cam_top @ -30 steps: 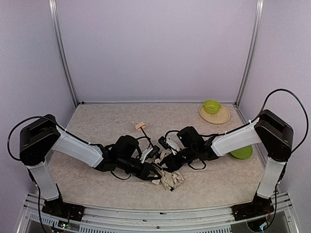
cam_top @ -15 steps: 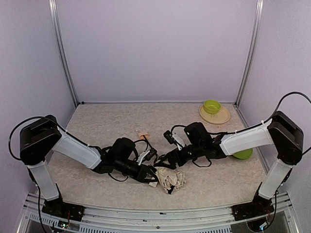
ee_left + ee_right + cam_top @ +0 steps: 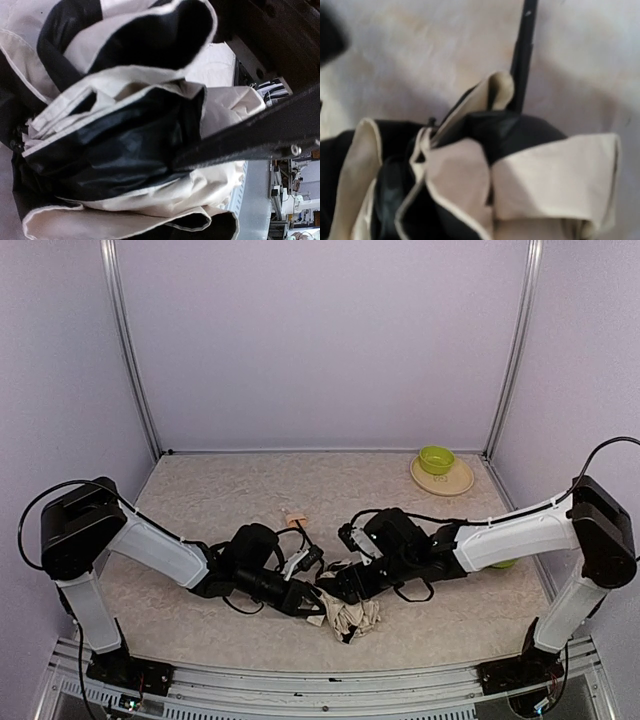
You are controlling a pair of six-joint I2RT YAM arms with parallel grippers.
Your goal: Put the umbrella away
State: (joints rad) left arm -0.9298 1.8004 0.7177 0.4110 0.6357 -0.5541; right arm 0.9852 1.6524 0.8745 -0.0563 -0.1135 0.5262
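Umbrella (image 3: 347,614) lies crumpled on the counter (image 3: 220,490), with its cream and black cloth bunched in a loose heap right under the tips of both grippers. The left gripper (image 3: 306,598) comes in low against one side of the heap. The right gripper (image 3: 335,585) comes in from the opposite side, so the two tips sit very close together with cloth touching both.

From the left gripper's own camera, folds of cream cloth edged around glossy black lining fill nearly the whole view, and a dark bar (image 3: 240,140) slants across in front of them. I cannot tell from this whether the left gripper is spread or pinching the cloth.

The right gripper's camera shows a blurred dark fingertip at its upper left edge, and the top of the heap just below it. The thin black shaft (image 3: 522,55) rises out of the folds and runs away across the counter, and I cannot tell this gripper's state either.

The small beige handle (image 3: 293,519) rests on the counter a little beyond the left gripper, at the far end of the shaft. Well beyond the right gripper, toward the far corner, a green bowl (image 3: 436,458) sits on a tan plate (image 3: 457,483).
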